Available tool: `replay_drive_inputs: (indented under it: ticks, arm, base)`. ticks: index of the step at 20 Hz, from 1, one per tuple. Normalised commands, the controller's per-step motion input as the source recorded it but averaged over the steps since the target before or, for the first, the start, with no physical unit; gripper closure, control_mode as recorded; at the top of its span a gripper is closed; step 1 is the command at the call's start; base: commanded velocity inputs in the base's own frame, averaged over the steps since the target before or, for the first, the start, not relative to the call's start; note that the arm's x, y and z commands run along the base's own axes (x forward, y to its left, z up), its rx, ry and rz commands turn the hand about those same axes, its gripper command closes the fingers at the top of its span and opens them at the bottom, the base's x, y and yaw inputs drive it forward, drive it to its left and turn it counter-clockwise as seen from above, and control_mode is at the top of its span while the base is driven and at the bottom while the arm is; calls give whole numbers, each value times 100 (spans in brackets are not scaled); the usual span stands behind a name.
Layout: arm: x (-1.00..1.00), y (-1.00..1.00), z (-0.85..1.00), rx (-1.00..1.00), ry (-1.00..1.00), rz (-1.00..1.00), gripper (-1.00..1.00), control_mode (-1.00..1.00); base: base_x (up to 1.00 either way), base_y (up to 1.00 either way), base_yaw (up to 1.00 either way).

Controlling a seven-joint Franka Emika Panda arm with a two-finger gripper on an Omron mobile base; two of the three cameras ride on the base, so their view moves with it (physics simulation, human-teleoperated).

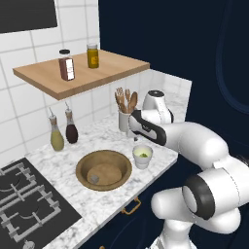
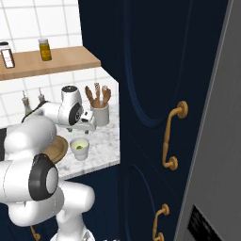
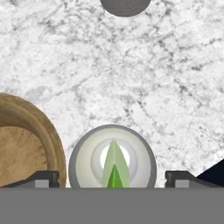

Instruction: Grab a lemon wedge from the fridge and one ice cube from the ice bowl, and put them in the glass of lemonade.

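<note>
- As the lemon wedge (image 3: 114, 162) stands point-up inside the glass of lemonade (image 3: 112, 156), the gripper (image 3: 112, 180) hangs directly above it with its fingers (image 3: 43, 179) spread wide on either side of the rim, holding nothing.
- The ice cube (image 1: 95, 179), a tiny pale block, lies in the ice bowl (image 1: 103, 169), just beside the glass on the marble tabletop (image 1: 58, 163).
- The risk ahead: the glass is small, tapered and light-looking, and it sits near the tabletop's edge; a careless sideways swing toward the bowl could clip its rim and tip it.
- The cube looks slick and very small against the bowl's curved wooden floor, so it may skid away from closing fingers.
- The bowl is wide, shallow and brown-grained; the glass smooth and whitish; the tabletop grey-veined stone.
</note>
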Motion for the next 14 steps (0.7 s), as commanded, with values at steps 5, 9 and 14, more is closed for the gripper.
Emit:
replay_drive_inputs:
  ticks: [5,9,14]
  arm:
    - [-20,-1,3,1,0,0,-100,-100]
    - [-52,-6,6,4,-5,-3,-100,-100]
    - [-41,-11,13,5,-2,-1,-100,-100]
  base:
    - [0,0,0]
    - [0,0,0]
    - [0,0,0]
